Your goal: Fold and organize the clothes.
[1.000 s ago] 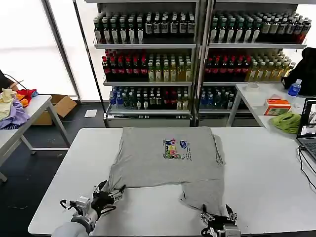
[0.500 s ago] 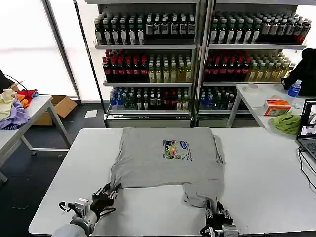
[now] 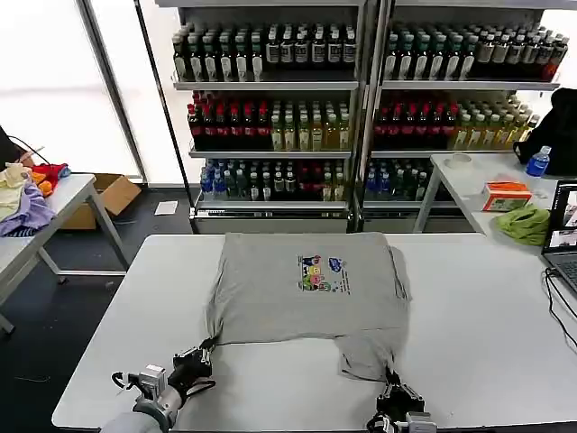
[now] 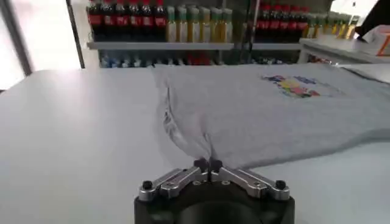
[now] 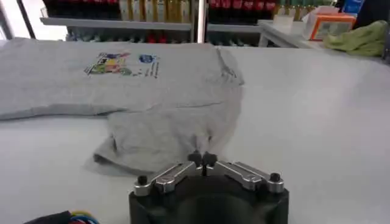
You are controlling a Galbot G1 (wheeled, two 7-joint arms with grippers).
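Observation:
A grey short-sleeved shirt (image 3: pixel 302 289) with a small multicoloured chest print (image 3: pixel 319 272) lies flat in the middle of the white table (image 3: pixel 487 316). My left gripper (image 3: pixel 204 354) sits at the shirt's near left corner, shut on the cloth; the left wrist view shows its tips (image 4: pixel 208 165) pinching the shirt's (image 4: pixel 268 112) hem. My right gripper (image 3: pixel 393 388) is at the near right, shut on the drooping flap of the shirt (image 5: pixel 164 131), its tips (image 5: pixel 202 160) pressed together on the fabric edge.
Drink shelves (image 3: pixel 361 108) stand behind the table. A lime-green cloth (image 3: pixel 525 223), an orange box (image 3: pixel 505 194) and a laptop (image 3: pixel 563 236) sit at the right. A side table at the left carries a heap of coloured fabrics (image 3: pixel 25 194). A cardboard box (image 3: pixel 108 194) lies on the floor.
Both grippers have closed on the shirt's near edge. The near hem has drawn in slightly and the right flap has bunched narrower toward the right gripper.

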